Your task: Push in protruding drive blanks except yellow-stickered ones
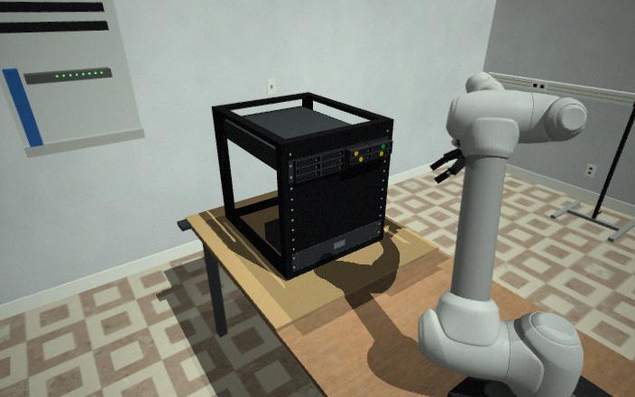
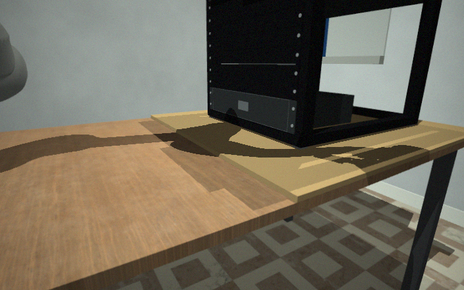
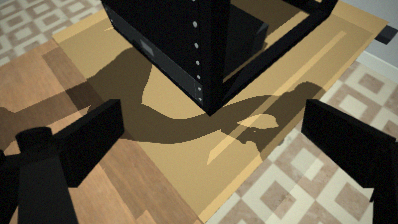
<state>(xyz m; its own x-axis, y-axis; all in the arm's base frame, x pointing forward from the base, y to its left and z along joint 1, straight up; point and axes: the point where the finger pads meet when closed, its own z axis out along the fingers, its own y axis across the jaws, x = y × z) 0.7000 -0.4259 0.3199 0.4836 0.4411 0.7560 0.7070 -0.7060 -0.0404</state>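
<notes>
The black open-frame rack [image 1: 305, 138] [image 2: 255, 35] [image 3: 210, 50] stands on a tan mat [image 1: 261, 290] [image 2: 334, 173] [image 3: 165, 170] on the wooden table [image 1: 373, 336] [image 2: 100, 202]. Near the top of its front, a left group of drive blanks [image 1: 318, 165] looks flush. A right group [image 1: 369, 152] sticks out. Three of those show yellow stickers [image 1: 355, 153], and one at the top right has a green dot [image 1: 383, 145]. My gripper [image 1: 437, 169] [image 3: 212, 116] is open and empty. It hangs in the air to the right of the rack front, well apart from it, at about drive height.
A grey panel [image 1: 339, 244] [image 2: 252, 108] closes the rack's bottom front, and a black box [image 2: 334, 108] sits inside on its floor. My arm's base [image 1: 502, 340] stands on the table's near end. A tripod stand [image 1: 601, 212] is on the floor at the right.
</notes>
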